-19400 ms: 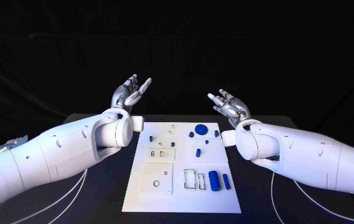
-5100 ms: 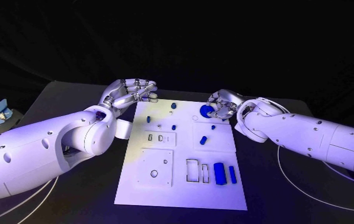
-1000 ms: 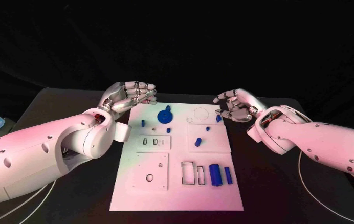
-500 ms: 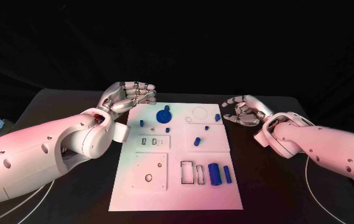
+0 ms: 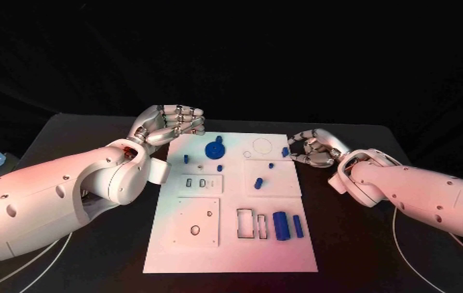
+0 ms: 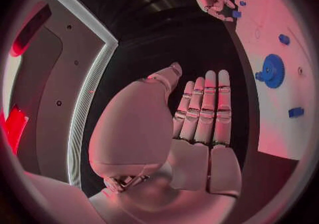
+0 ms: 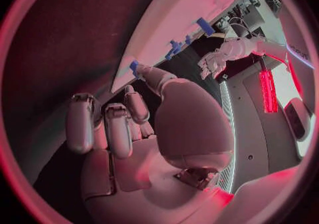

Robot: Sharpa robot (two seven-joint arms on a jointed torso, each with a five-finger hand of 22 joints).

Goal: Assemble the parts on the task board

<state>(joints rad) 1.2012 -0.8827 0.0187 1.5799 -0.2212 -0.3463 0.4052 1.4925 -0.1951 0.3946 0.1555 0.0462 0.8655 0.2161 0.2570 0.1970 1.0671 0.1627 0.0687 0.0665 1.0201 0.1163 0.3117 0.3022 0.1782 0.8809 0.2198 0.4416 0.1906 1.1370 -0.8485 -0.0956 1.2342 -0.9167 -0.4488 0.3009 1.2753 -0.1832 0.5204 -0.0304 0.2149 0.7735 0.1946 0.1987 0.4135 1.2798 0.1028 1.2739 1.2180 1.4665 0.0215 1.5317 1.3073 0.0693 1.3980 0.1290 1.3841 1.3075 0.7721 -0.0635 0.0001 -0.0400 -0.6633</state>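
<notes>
Black cloth backs a black table (image 5: 87, 132), on which the white task board (image 5: 231, 249) lies lengthwise between the two arms. Left hand (image 5: 170, 124): raised just off the board's far left corner, fingers curled loosely side by side, holding nothing; the left wrist view shows its fingers (image 6: 206, 109) straight, close together and bare. Right hand (image 5: 314, 147): low beside the board's far right edge, fingers curled inward; whether it touches the small blue peg (image 5: 286, 152) at that edge, or grips anything, cannot be told. Parts, by size: a blue gear (image 5: 214, 150) lying flat on the far left quarter; a thick blue cylinder (image 5: 280, 226) and a slimmer blue bar (image 5: 297, 227) lying near the two rectangular slots (image 5: 253, 224); a short blue piece (image 5: 259, 184) at mid-board; small blue pegs (image 5: 220, 168) scattered nearby. Progress, as judged: early. The gear appears seated, yet the circular recess (image 5: 261, 148), the slots and the oval hole (image 5: 195, 229) remain unfilled, and most parts lie loose.
</notes>
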